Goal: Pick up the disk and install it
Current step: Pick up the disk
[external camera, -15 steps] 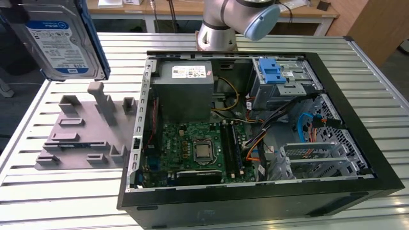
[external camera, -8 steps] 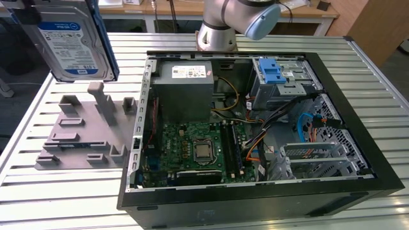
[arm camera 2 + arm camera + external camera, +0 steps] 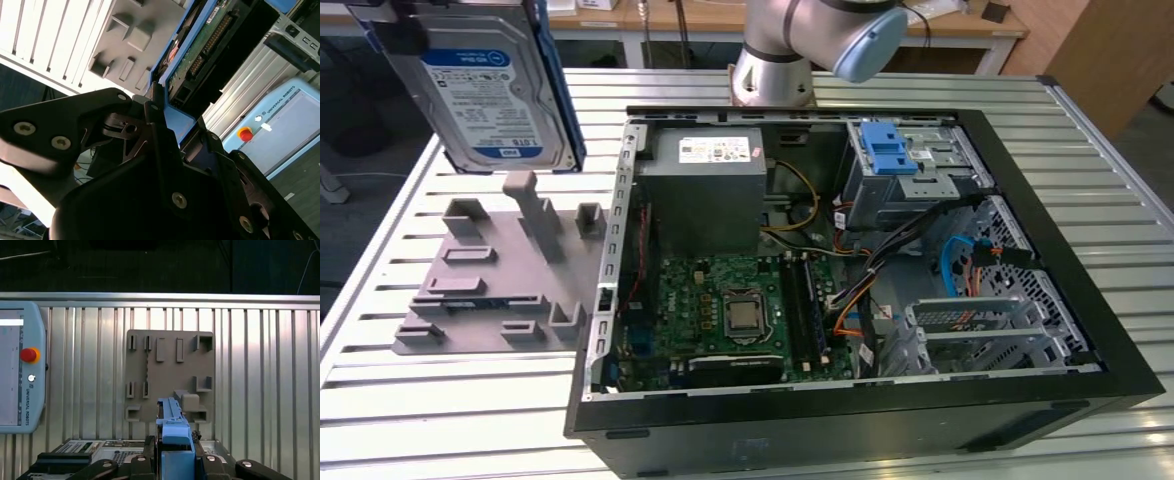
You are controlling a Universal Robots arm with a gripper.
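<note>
One slatted metal bench carries everything, and the first wrist view looks down on the same bench. An open black computer case takes up the bench from the middle out to three o'clock in the exterior view, with its inside exposed. The arm rises behind the case at twelve o'clock.

Inside the case, a grey power-supply box sits toward twelve o'clock. A green motherboard lies at six o'clock from that box. A metal drive cage with a blue latch stands at about one o'clock.

Just beside the case, at nine o'clock, a grey fixture plate with raised posts and slots lies flat on the bench. The first wrist view shows the fixture plate from above, with a pale-blue teach pendant off to one side and apart from it.

The disk hangs in the air at eleven o'clock in the exterior view, above the fixture plate. It is upright, with blue rails along its edges and its white-and-blue label facing that camera. In the second wrist view the disk shows its green circuit-board face. In the first wrist view the disk is seen edge-on, blue rail outward. The jaws pinch the disk at its blue-railed end, closed on either side of it.
</note>
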